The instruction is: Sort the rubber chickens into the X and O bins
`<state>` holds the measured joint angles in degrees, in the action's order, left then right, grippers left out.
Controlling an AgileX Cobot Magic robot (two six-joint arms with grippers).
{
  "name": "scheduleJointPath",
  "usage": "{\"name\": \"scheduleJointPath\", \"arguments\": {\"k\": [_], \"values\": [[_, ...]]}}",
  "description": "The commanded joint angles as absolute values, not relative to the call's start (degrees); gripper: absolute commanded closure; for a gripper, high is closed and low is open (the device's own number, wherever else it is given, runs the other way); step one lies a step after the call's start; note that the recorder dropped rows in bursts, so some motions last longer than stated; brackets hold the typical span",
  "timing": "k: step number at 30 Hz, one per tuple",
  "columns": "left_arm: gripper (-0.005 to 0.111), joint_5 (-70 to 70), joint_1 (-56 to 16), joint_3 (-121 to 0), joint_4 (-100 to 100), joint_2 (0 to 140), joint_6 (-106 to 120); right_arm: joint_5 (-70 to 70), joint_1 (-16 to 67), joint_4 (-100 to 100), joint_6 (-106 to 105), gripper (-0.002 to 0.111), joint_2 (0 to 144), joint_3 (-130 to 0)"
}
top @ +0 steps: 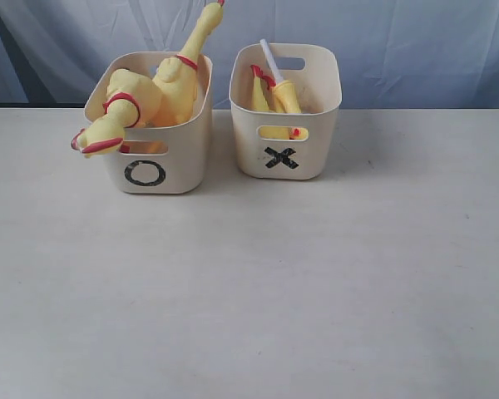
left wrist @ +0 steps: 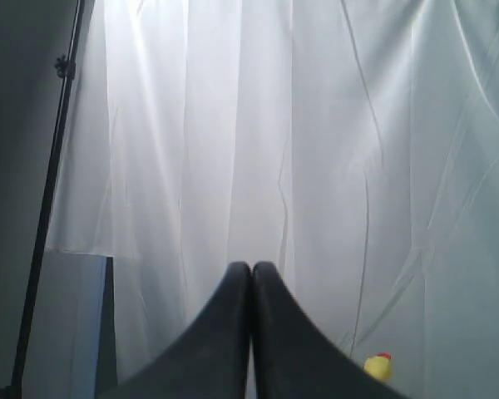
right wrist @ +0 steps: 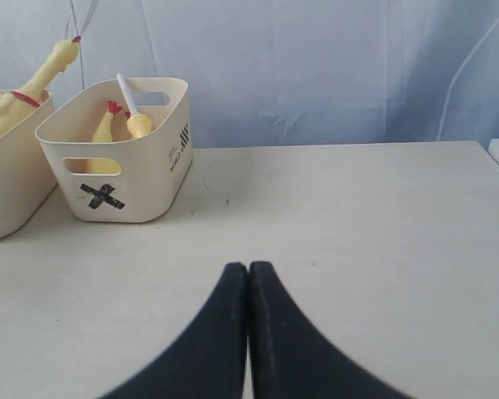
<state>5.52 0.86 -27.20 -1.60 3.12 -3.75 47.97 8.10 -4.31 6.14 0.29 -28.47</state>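
Overhanging the cream plastic O bin ahead of the right jaws, two long yellow rubber chickens could slide out; a third chicken sits in the X bin. Both jaws pressed together, empty.

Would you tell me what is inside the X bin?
The X bin holds a rubber chicken and a yellow piece with a white stick; its walls hide their lower parts.

The long yellow rubber chickens look soft and a bit shiny. The cream plastic O bin and the cream plastic X bin are smooth and dull. The pale surface is matt. The light cloth curtain has soft folds.
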Motion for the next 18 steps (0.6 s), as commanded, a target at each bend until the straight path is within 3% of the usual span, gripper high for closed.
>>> {"name": "scheduleJointPath", "arguments": {"k": [1,18], "values": [[0.106,5.14,1.07,-27.09,-1.37,0.47,-3.81,47.70,7.41,-4.35,6.15,0.108,0.00,-28.18],[0.106,4.45,-3.10,-26.84,-1.37,0.00,-3.81,47.70,7.41,-4.35,6.15,0.108,0.00,-28.18]]}}
